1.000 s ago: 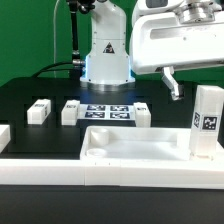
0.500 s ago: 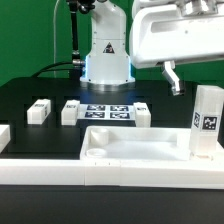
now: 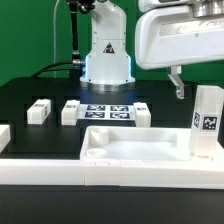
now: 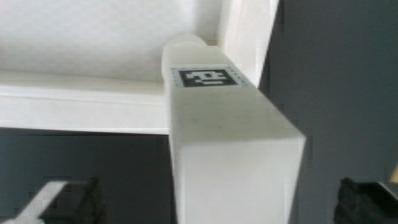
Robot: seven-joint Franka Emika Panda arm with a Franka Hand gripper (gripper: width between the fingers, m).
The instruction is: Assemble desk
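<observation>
The desk panel, white and rimmed, lies at the front of the black table. One white tagged leg stands upright in the panel's corner at the exterior view's right. My gripper hangs just above and beside the top of that leg. In the wrist view the leg fills the middle, with its tag on an upright side face, and the panel lies beyond it. The gripper is open, its dark fingers standing wide on either side of the leg without touching it.
Three loose legs lie behind the panel: two at the exterior view's left and one right of the marker board. The robot base stands at the back. A white border rail runs along the front.
My gripper has moved toward the exterior view's right, closer to the upright leg. The parts on the table have not moved.
</observation>
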